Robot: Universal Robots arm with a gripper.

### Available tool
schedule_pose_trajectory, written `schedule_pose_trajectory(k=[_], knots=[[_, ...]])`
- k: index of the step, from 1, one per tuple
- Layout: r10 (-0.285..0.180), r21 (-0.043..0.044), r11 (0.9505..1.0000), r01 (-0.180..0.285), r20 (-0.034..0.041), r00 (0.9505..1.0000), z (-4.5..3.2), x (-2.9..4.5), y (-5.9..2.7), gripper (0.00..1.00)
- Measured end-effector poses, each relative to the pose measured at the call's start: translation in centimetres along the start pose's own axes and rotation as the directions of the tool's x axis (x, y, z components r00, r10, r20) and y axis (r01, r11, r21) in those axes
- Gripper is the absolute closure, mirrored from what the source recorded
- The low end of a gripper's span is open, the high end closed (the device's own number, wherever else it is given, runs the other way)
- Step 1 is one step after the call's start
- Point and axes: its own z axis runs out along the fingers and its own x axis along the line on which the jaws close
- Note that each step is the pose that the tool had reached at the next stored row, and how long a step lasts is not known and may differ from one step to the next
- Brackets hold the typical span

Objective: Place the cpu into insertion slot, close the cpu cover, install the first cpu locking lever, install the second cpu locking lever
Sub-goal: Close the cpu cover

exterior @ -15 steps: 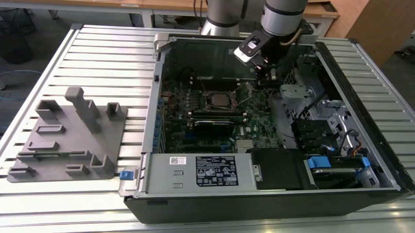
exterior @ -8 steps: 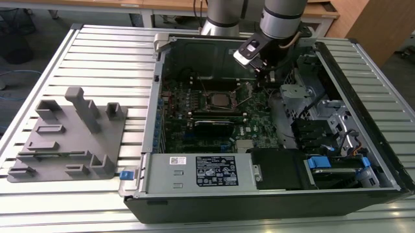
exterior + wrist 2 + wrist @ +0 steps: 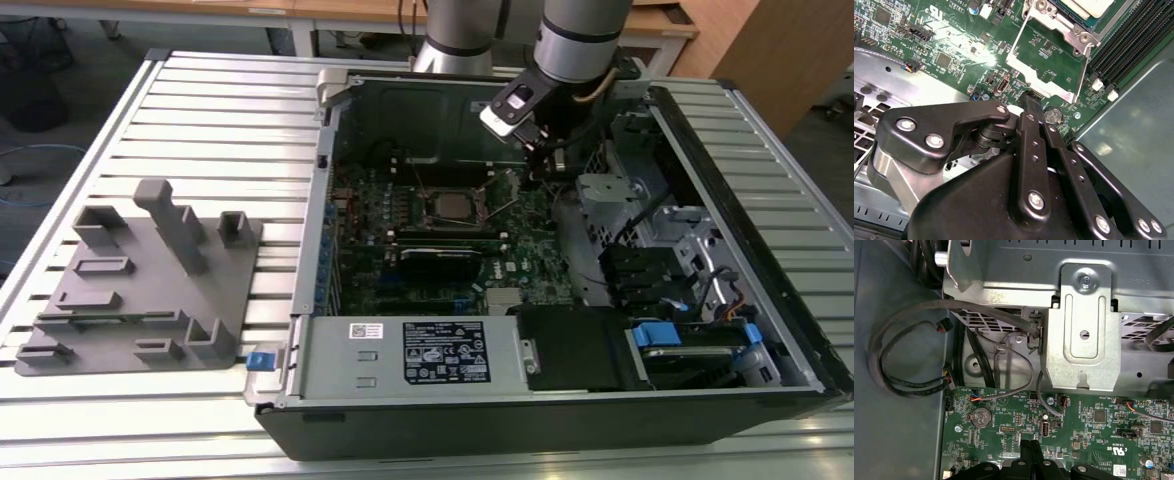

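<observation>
Arm (image 3: pixel 461 40): cylindrical silver-grey segments, with a dark band (image 3: pixel 577 40) at one joint. Wrist unit (image 3: pixel 514 105): a small white and black block.

Gripper (image 3: pixel 1031 102), second wrist view: mostly matte black. It has broad rounded linkage plates (image 3: pixel 949 125) and narrow bar-shaped fingers (image 3: pixel 1028 145). Silver round-head screws (image 3: pixel 935 141) sit at each pivot, with smaller ones along the bars. A bare metal cylinder (image 3: pixel 884 167) shows beneath one plate.

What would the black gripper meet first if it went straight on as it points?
Probably the green circuit board at the edge of the silvery square cpu cover, perhaps that edge itself; depth at the gripper is unclear.
</observation>
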Motion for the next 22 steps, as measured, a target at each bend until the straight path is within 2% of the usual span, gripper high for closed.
schedule_pose_trajectory(k=[7, 20, 22], knots=[[0.0, -0.0005, 1.0, 0.0, -0.0004, 1.0, 0.04, 0.02, -0.25, 0.89], [0.0, -0.0007, 1.0, 0.0, 0.0, 1.0, 0.3, 0.09, -2.36, 0.89], [0.0, -0.0008, 1.0, 0.0, -0.0001, 1.0, 0.45, 0.12, -3.07, 0.89]])
